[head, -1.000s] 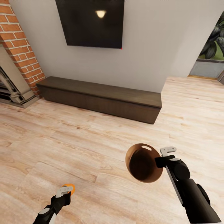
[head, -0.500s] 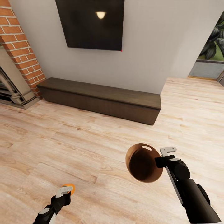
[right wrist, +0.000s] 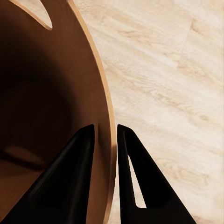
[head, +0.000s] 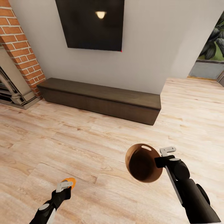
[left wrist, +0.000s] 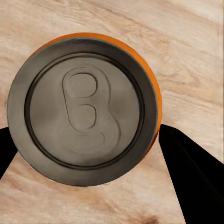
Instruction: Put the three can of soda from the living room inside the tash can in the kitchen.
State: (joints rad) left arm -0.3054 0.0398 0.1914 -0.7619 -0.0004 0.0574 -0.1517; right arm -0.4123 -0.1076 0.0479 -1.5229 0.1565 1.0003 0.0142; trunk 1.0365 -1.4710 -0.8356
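- Head view shows the left end effector (head: 64, 185) clamped on the orange soda can (head: 69, 181), held low over the wood floor (head: 77, 140), well left of the trash can (head: 141, 162).
- Left wrist view looks onto the can's grey lid (left wrist: 83, 111), dark fingers (left wrist: 193, 172) pressing either side.
- Thin, light and smooth, the can likely dents or slips, so a moderate mid-body squeeze suits it.
- Right end effector (right wrist: 105, 133) pinches the trash can's rim wall, one finger inside, one outside.
- Held off-centre at the rim, the stiff, light bin hangs tilted and may swing.
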